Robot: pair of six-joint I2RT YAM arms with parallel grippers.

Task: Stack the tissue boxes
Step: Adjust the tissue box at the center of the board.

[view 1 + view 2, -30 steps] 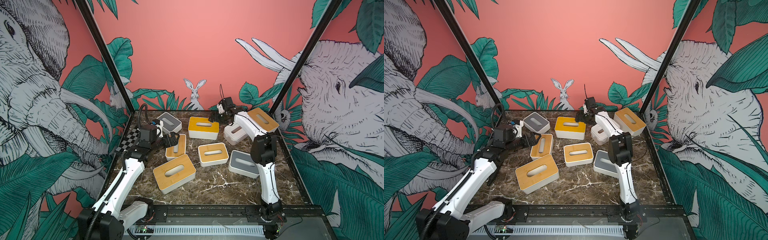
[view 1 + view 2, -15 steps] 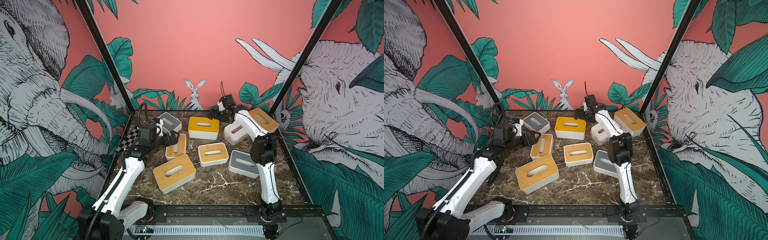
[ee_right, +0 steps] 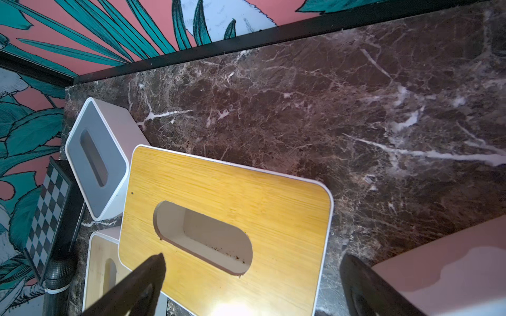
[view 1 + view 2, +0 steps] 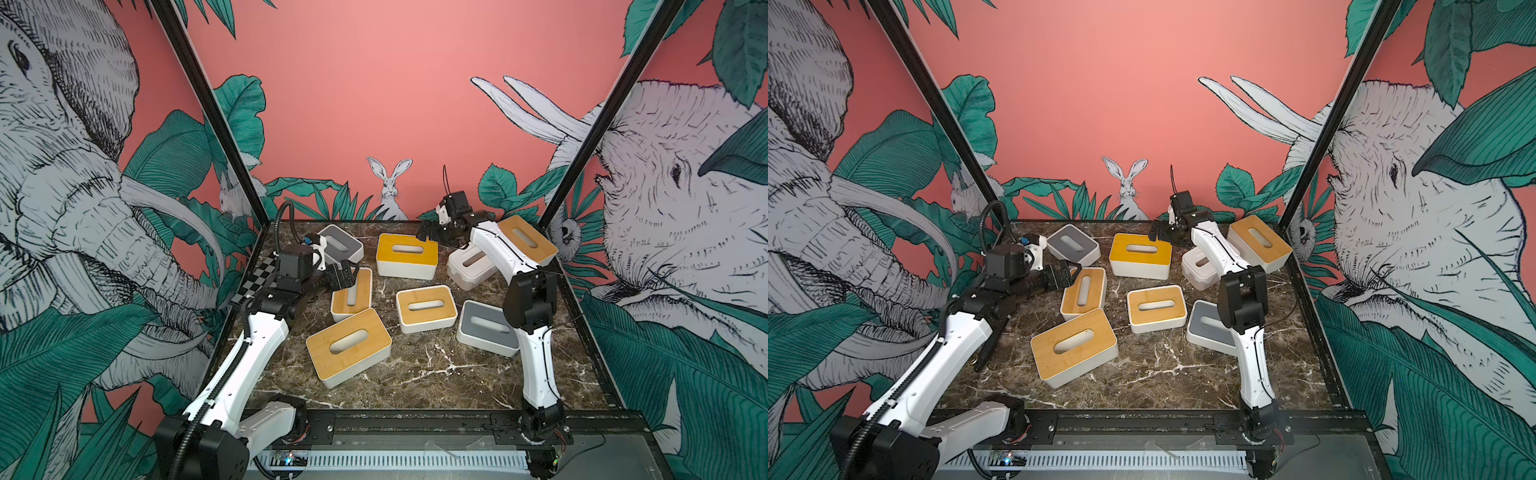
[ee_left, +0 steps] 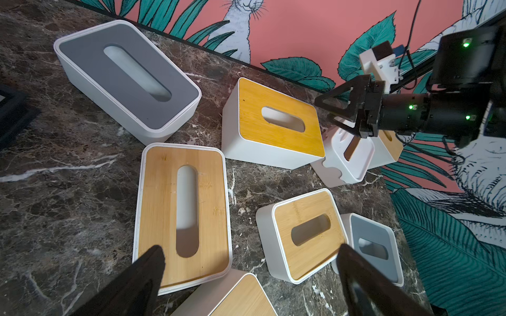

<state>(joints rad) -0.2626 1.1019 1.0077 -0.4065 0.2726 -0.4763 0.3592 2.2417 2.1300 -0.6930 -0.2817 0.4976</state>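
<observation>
Top views both show 8 tissue boxes [image 4: 424, 306] scattered over the marble table [image 4: 415, 374], and none is sitting on top of another yet.

Back row goes like this:
- grey box [image 4: 340, 245] at the far left
- yellow-lid box [image 4: 407, 254] in the middle
- drip-pattern box [image 4: 469, 268] just right of that, partly hidden by the right arm
- corner wood box [image 4: 528, 239] in the far right corner

Closer in:
- slim wood box [image 4: 353, 295] on the left
- middle wood box [image 4: 1156, 307]
- second grey box [image 4: 486, 328] on the right, half behind the right arm
- big wood box [image 4: 349, 347] nearest the front, right up against the slim one's near end

Left gripper [image 4: 344, 276] hangs over the far end of the slim wood box with its jaws spread wide and nothing in them. In the left wrist view its 2 fingers [image 5: 147, 273] are far apart, with the slim and middle wood boxes below.

Right gripper [image 4: 432, 235] is at the back, above the right end of the yellow-lid box and just beside the drip-pattern box. It's also spread wide and pinching nothing. The right wrist view looks down at a slant on the yellow lid's slot.

Checkerboard panel [image 4: 259, 276] sits along the left edge, near the grey box.
</observation>
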